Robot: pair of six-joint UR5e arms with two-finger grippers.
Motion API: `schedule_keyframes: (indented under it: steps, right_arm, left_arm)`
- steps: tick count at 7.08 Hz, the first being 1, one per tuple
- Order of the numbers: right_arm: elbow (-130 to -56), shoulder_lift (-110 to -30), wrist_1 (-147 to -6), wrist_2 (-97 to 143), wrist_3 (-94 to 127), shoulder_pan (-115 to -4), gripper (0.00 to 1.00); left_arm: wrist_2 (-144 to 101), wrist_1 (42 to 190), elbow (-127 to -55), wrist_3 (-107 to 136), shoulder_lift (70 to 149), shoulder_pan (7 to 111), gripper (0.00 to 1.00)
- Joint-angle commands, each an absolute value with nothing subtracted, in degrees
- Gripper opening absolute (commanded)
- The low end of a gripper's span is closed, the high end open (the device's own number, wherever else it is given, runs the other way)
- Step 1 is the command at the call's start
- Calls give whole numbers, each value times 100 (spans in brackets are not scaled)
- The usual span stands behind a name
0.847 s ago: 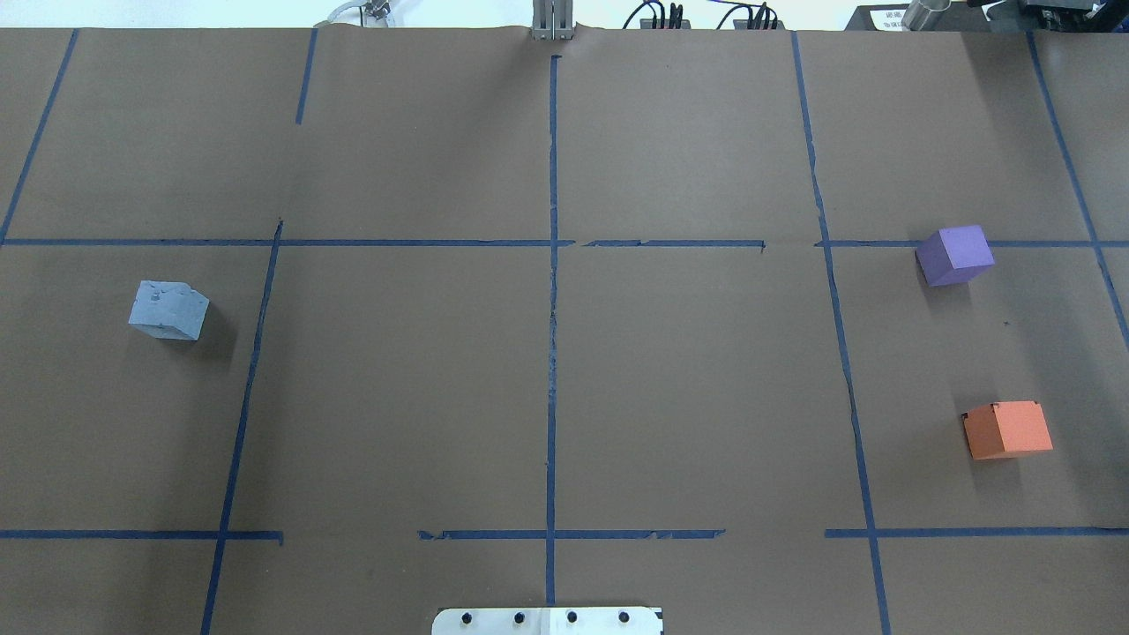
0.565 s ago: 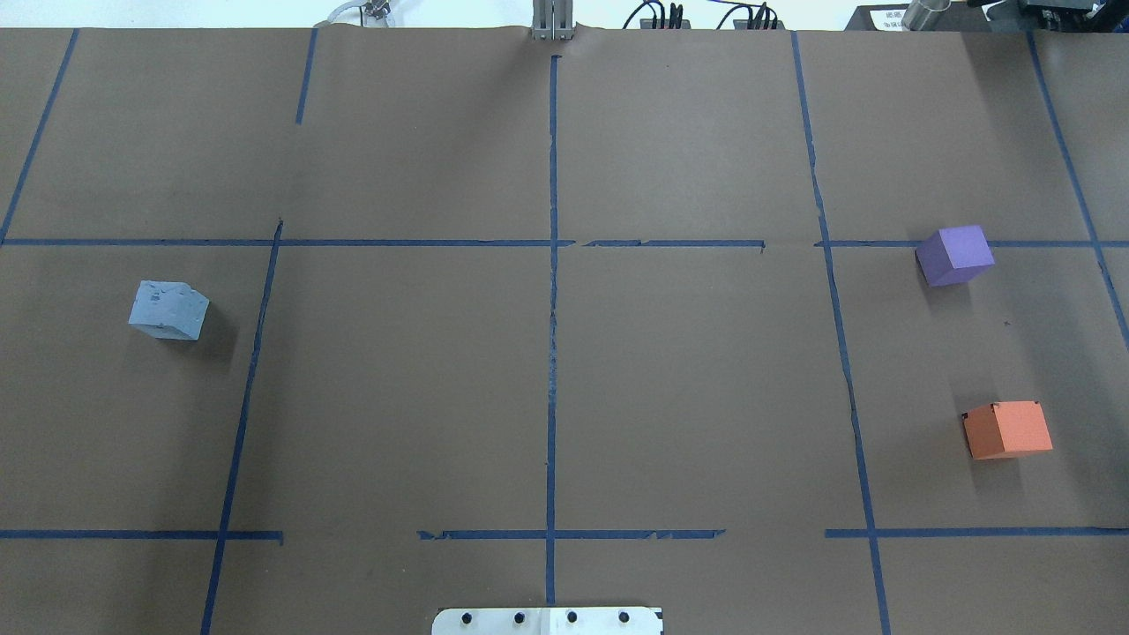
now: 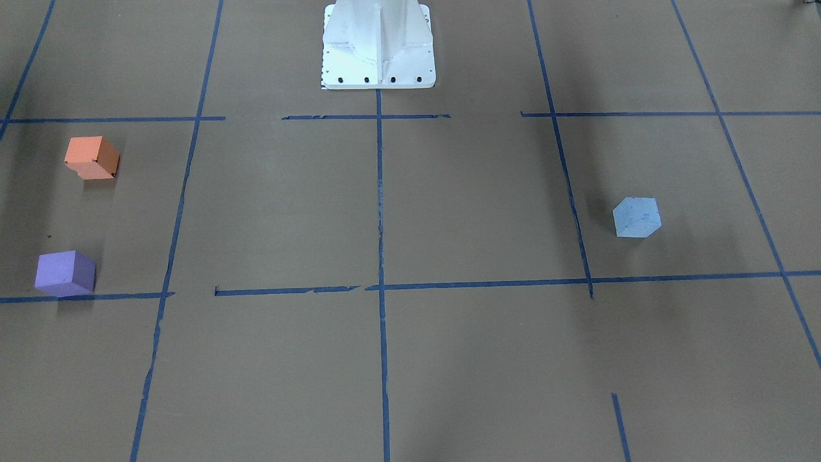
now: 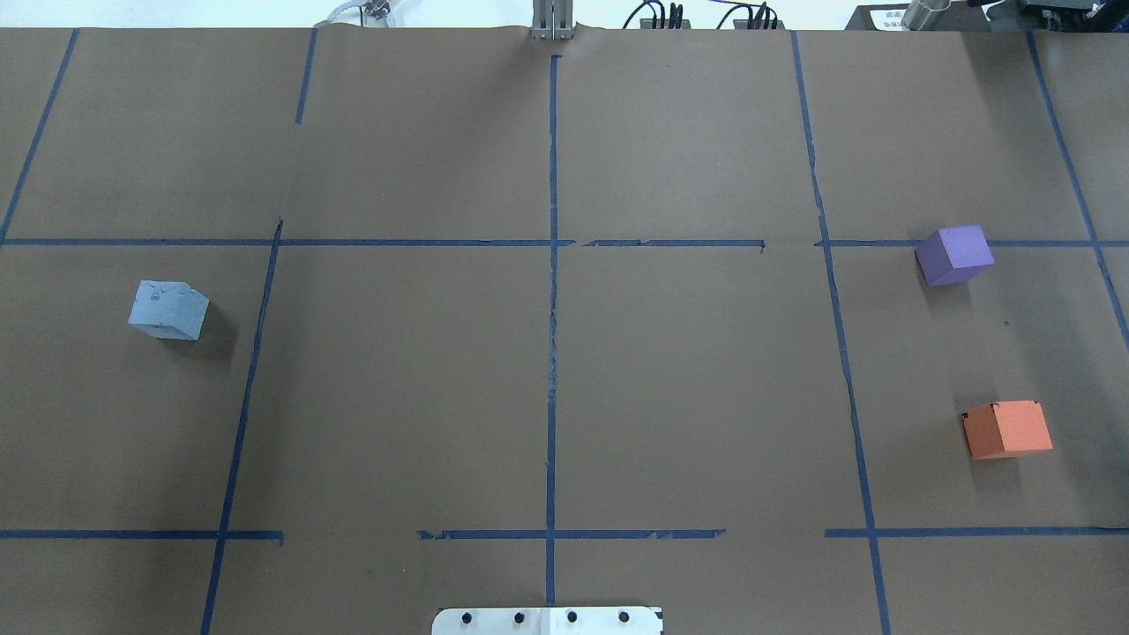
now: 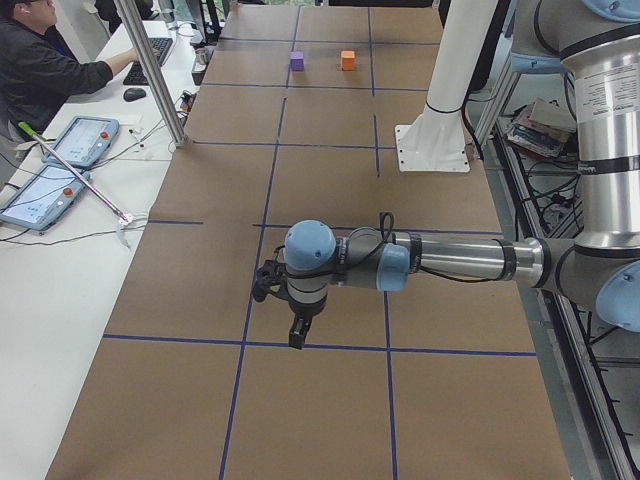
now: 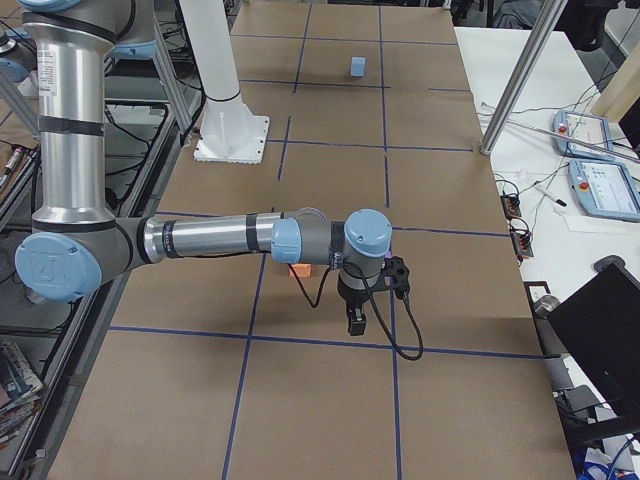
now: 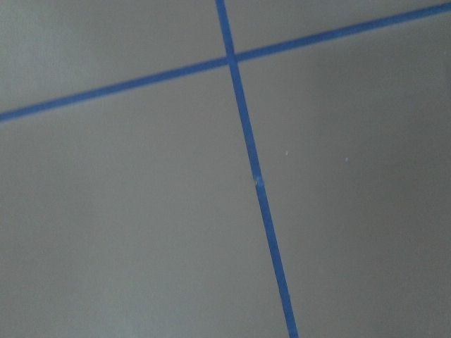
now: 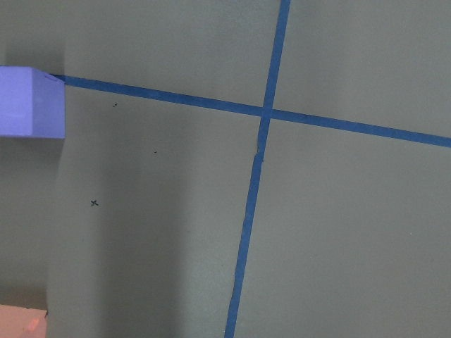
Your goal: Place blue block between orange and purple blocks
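Observation:
The pale blue block (image 4: 169,310) sits alone on the table's left side; it also shows in the front view (image 3: 636,217). The purple block (image 4: 954,255) and the orange block (image 4: 1007,429) sit apart on the right side, with a bare gap between them. My left gripper (image 5: 297,335) shows only in the exterior left view, hanging above the paper; I cannot tell if it is open. My right gripper (image 6: 355,320) shows only in the exterior right view, near the orange block (image 6: 300,270); I cannot tell its state. The right wrist view shows the purple block's (image 8: 29,102) corner.
The white robot base (image 3: 378,45) stands at the table's near middle edge. Blue tape lines grid the brown paper. An operator (image 5: 40,60) sits at a side desk with tablets (image 5: 78,140), and a metal post (image 5: 150,70) stands at the far edge.

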State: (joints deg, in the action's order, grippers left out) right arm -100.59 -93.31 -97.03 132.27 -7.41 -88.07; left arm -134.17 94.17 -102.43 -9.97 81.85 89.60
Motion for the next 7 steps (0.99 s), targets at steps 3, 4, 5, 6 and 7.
schedule_keyframes:
  steps: [3, 4, 5, 6, 7]
  right_arm:
    - [-10090, -9334, -9703, 13236, -738, -8807, 100]
    - [-10090, -9334, -9703, 13236, -738, -8807, 100]
    - [-10090, -9343, -9703, 13236, -738, -8807, 100]
    - [-10090, -9343, -9703, 13236, -738, -8807, 100]
    - [-10090, -9343, -9703, 13236, -738, -8807, 100]
  left_arm:
    - [-13509, 11404, -9766, 1879, 8560, 7038, 100]
    - [-13500, 11774, -9747, 2751, 8613, 6588, 100]
    - [-13500, 11873, -9738, 3595, 8857, 6331, 100]
    - [-13361, 11874, -9721, 4282, 9146, 5971, 100]
    - [-12776, 11891, -9721, 4707, 9254, 5602, 100]
